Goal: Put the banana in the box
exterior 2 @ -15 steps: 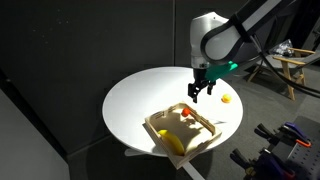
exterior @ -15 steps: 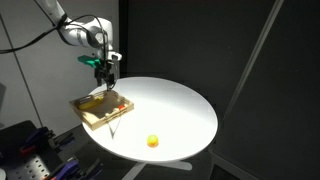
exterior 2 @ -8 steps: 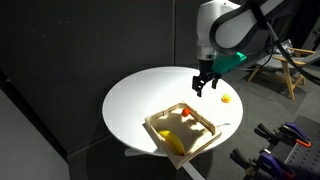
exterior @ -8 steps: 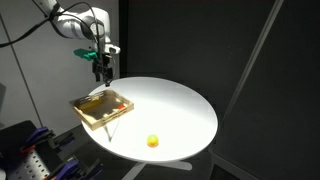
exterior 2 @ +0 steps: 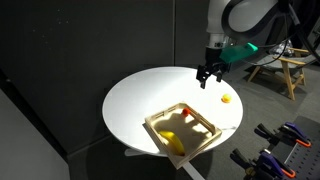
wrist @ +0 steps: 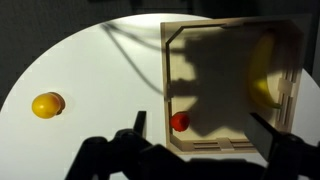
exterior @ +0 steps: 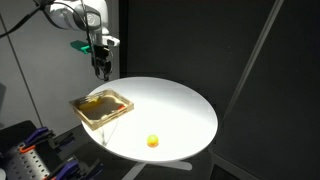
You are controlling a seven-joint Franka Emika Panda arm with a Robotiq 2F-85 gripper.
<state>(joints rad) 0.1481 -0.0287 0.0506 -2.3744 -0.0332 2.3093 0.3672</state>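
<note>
The banana (exterior 2: 172,142) lies inside the box (exterior 2: 203,117), against one rim near a corner. In the wrist view the banana (wrist: 262,75) lies along the right side of the box (wrist: 166,70), partly in shadow. A small red object (wrist: 180,122) sits at a box corner. My gripper (exterior: 101,68) hangs high above the box (exterior: 84,111). It is open and empty, as the wrist view (wrist: 198,118) and an exterior view (exterior 2: 208,78) also show.
The box stands near the edge of a round white table (exterior: 175,105). A small orange-yellow ball (exterior: 152,141) lies alone on the table, also seen in an exterior view (exterior 2: 226,99) and the wrist view (wrist: 46,105). Dark curtains surround the table.
My gripper has risen almost straight up above the box, staying open and empty. The banana, box and ball have not moved.
</note>
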